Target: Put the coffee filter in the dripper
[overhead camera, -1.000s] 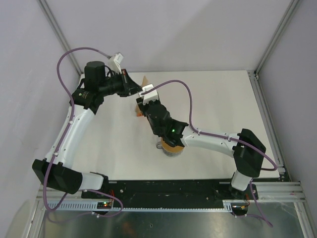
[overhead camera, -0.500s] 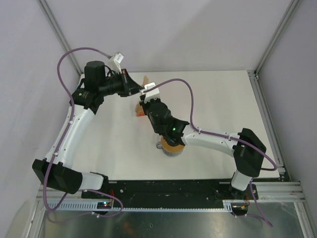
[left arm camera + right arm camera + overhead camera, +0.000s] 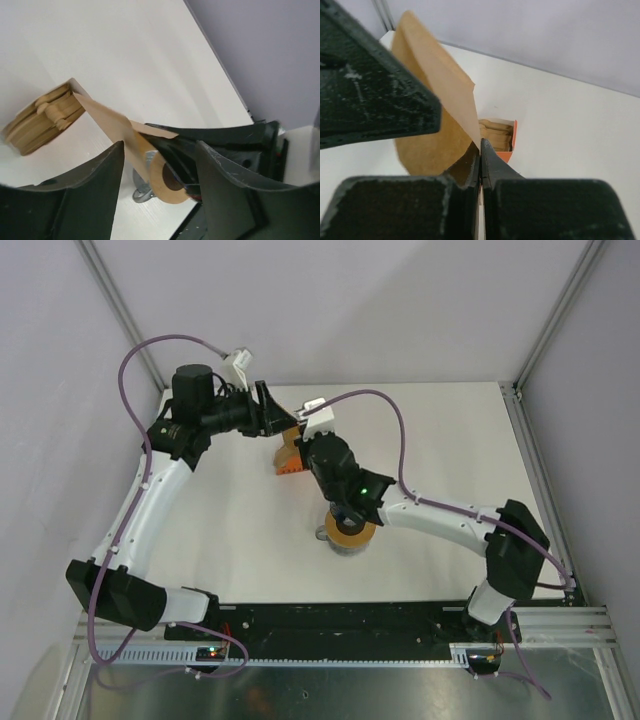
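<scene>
From above, the right gripper [image 3: 303, 446] is pinching the coffee filter [image 3: 291, 436], which is showing at 12 o'clock of the orange box [image 3: 286, 466] and 11 o'clock of the grey cup [image 3: 347, 534]. The left gripper [image 3: 272, 420] is hovering just beside it.

In the left wrist view, the left fingers [image 3: 95, 190] are standing spread, with the filter between them.

In the right wrist view, the right fingers [image 3: 465, 165] are pressing together on the filter's edge.

The way ahead of the spread left fingers [image 3: 95, 185] is blocked by the filter [image 3: 117, 125], pinched in the right fingers [image 3: 462, 170], with a cup [image 3: 165, 180] behind it. An orange box [image 3: 513, 135] stands just beyond the right fingers; bare table [image 3: 570, 125] lies open to their right.
</scene>
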Tool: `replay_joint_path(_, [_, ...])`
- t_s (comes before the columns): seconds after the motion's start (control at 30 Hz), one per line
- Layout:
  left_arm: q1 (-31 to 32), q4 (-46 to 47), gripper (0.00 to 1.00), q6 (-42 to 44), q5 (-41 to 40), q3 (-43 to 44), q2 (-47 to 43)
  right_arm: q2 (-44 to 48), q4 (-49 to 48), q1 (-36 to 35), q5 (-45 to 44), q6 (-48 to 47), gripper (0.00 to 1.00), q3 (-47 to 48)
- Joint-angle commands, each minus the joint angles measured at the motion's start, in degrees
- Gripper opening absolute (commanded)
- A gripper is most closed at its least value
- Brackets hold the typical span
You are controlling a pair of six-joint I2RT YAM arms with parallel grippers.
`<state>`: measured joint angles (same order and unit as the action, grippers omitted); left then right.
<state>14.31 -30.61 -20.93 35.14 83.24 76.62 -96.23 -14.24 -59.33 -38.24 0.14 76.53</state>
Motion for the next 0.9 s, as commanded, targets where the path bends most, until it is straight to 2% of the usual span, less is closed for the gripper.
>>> replay_joint_path(0.0, [0.3,1.2,0.66,5.6,-0.5,0.4,-2.4,7.5,8.2,2.7,5.4,7.1,0.0,2.5])
replay_joint_path(0.13, [0.3,1.2,0.74,8.1,0.9,0.8,-3.6,12.8,18.3,7.5,13.8,13.4,0.0,2.5])
replay_joint_path(0.4, [0.4,0.7,0.75,14.5,5.1,2.2,-5.8,24.8,36.7,14.4,25.0,19.0,0.0,2.7])
replay_joint_path(0.53, [1.4,-2.1,0.75,24.8,6.1,2.1,-6.9,28.1,50.1,16.0,28.8,20.5,0.0,6.9])
replay_joint_path(0.67, [3.6,-7.9,0.74,39.1,6.0,1.9,-8.2,26.5,65.0,15.6,32.4,21.4,0.0,13.9])
replay_joint_path(0.77, [6.0,-14.1,0.74,51.2,5.9,2.6,-9.2,23.8,74.4,13.4,32.9,21.6,0.0,18.4])
replay_joint_path(0.87, [8.0,-20.9,0.75,59.5,4.7,5.4,-8.3,20.4,80.2,9.7,32.4,21.5,0.0,22.1])
